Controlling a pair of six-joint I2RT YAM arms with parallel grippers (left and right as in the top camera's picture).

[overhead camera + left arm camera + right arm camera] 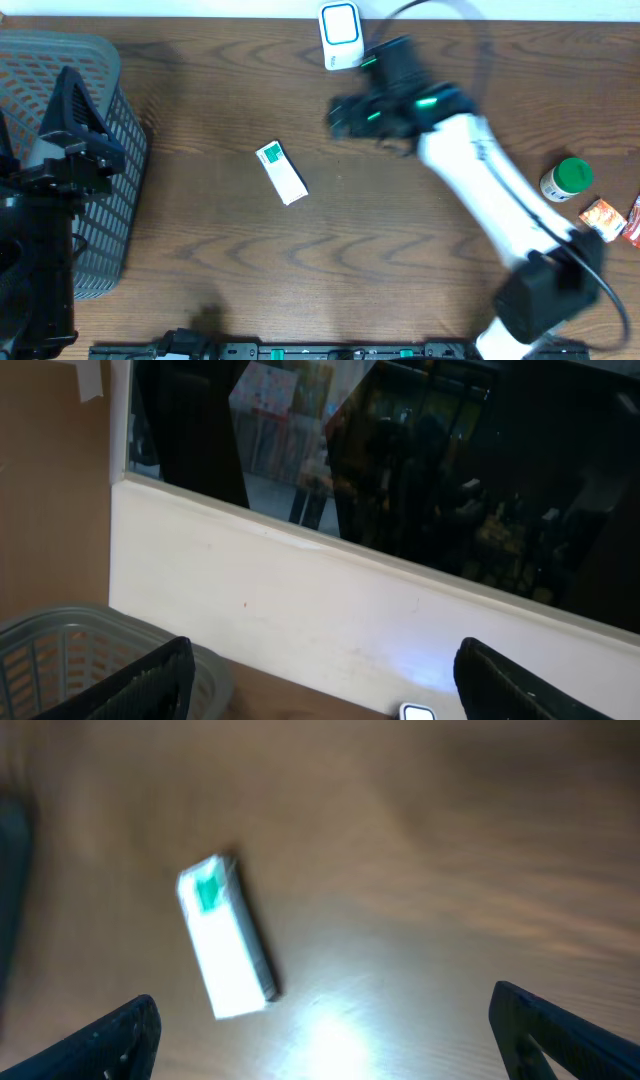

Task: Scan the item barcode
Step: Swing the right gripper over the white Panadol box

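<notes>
Lying flat near the middle of the bench (400, 250), the white-and-green box (281, 172) touches neither arm. The right tool (322, 1010) hangs over it, spread wide and empty, near the scanner (340, 35) at the far edge. The left tool (325, 660), also spread, hangs above the basket (110, 70) at the left edge.

One box (282, 172) out on the table (400, 270), white with green, and that's the only one. One scanner (340, 35) up at the far edge. One grey basket (105, 70) over on the left. On the right, one green-capped bottle (567, 180), and next to it two packets: an orange packet (603, 216) and a red packet (634, 220), cut off by the frame edge. Two arms at work, so two grippers: left gripper (320, 685), right gripper (325, 1035). One table under it all.
</notes>
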